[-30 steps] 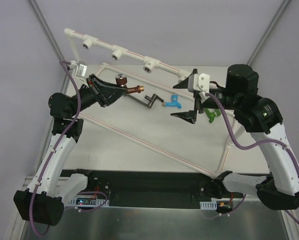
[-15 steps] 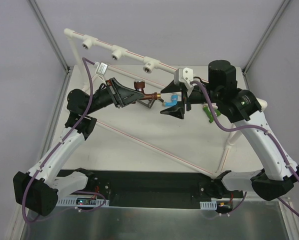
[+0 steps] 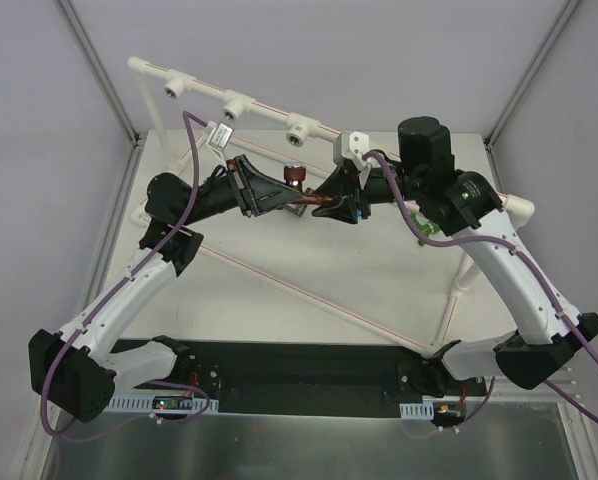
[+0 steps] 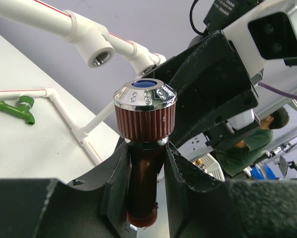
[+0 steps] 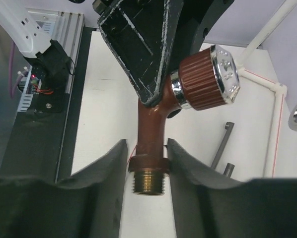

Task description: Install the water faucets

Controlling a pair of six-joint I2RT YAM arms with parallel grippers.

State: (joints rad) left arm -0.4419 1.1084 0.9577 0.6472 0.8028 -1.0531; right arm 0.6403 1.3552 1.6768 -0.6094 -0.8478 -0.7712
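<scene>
The red-brown faucet (image 3: 301,183) with its shiny knob hangs above the table between both arms. My left gripper (image 3: 279,196) is shut on its body just under the knob; in the left wrist view the faucet (image 4: 144,119) stands upright between the jaws of that gripper (image 4: 144,153). My right gripper (image 5: 147,161) is shut on the same faucet (image 5: 151,124), jaws pressing the collar above the brass thread (image 5: 148,181). In the top view the right gripper (image 3: 331,208) meets it from the right. A blue faucet (image 3: 357,212) peeks out under the right gripper. The green faucet (image 4: 15,109) lies on the table.
The white pipe frame (image 3: 264,112) runs along the back with round sockets (image 3: 299,131) facing forward; one socket (image 4: 100,55) shows in the left wrist view. A dark grey metal handle (image 5: 222,146) lies on the table under the faucet. Thin white pipes (image 3: 279,285) cross the table.
The left arm carried the red-brown faucet rightward to the middle. The right arm swung left from the green faucet, and its open jaws closed on the faucet's threaded end.
</scene>
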